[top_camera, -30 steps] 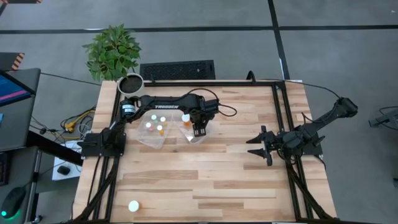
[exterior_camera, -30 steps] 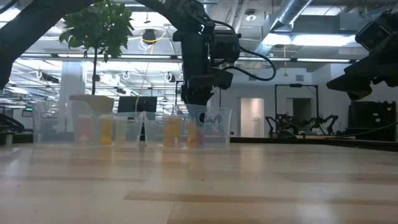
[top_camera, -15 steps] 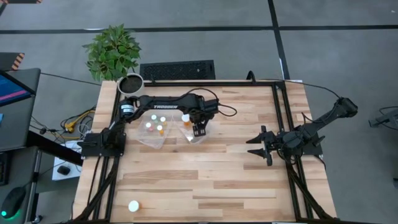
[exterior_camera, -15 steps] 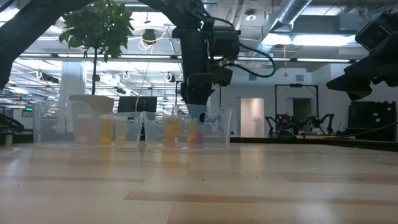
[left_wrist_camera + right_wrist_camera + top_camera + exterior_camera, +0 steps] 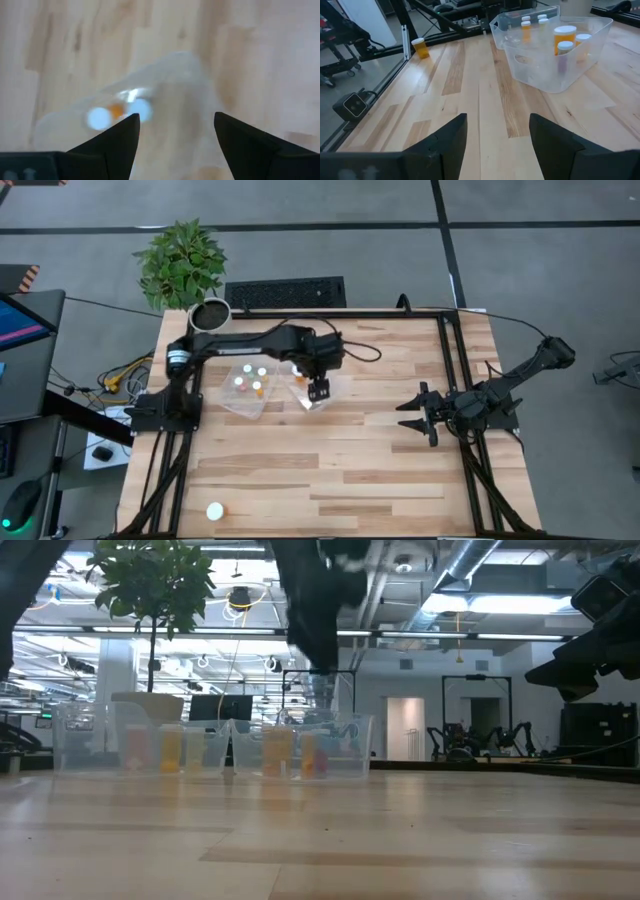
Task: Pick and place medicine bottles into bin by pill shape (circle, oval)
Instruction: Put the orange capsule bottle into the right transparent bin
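Note:
Two clear bins stand side by side at the table's far left: the left bin point(image 5: 248, 386) holds several white-capped bottles point(image 5: 247, 368), and the right bin point(image 5: 312, 388) holds two or three white-capped bottles, some orange-bodied point(image 5: 141, 109). My left gripper point(image 5: 320, 391) hangs open and empty above the right bin, its fingers pointing down point(image 5: 175, 120). One bottle point(image 5: 214, 510) stands alone on its base near the table's near left corner; it also shows in the right wrist view point(image 5: 421, 48). My right gripper point(image 5: 408, 416) waits open at the table's right side.
A potted plant in a white pot point(image 5: 211, 313) stands at the far left corner. A black keyboard point(image 5: 285, 292) lies beyond the far edge. A black frame rail point(image 5: 450, 370) runs along the table's right side. The wooden table top point(image 5: 330, 470) between the bins and the near edge is bare but for the lone bottle.
My left gripper has gone straight up from inside the right bin to well above its rim. The bins and bottles have stayed where they were.

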Motion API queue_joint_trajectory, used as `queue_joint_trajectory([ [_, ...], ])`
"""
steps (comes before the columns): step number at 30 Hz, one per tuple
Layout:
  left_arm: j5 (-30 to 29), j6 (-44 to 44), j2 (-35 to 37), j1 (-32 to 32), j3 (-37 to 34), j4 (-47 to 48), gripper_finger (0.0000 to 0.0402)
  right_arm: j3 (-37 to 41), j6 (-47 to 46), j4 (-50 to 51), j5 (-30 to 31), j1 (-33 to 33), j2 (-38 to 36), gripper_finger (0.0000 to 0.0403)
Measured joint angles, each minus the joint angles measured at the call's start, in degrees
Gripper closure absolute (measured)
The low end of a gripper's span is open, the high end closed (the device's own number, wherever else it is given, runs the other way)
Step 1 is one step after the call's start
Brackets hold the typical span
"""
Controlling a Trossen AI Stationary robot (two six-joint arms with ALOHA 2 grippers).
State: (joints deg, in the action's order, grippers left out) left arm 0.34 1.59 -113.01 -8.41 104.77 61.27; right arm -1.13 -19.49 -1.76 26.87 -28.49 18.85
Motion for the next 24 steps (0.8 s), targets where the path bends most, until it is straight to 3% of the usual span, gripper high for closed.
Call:
queue_joint_trajectory([
  [5, 1.1, 6.2, 4.2, 7.7, 0.0, 3.4, 0.0152, 0.0, 0.0, 0.0, 0.0, 0.0, 0.0, 0.0177],
  [12, 0.1, 18.3, 4.3, 23.5, 0.0, 5.8, 0.0152, 0.0, 0.1, 0.0, 0.1, 0.0, 0.0, 0.0177],
  [24, -8.4, 53.9, 4.2, 44.7, -1.9, 6.3, 0.0152, 0.0, 0.0, 0.0, 0.2, 0.0, 0.0, 0.0177],
])
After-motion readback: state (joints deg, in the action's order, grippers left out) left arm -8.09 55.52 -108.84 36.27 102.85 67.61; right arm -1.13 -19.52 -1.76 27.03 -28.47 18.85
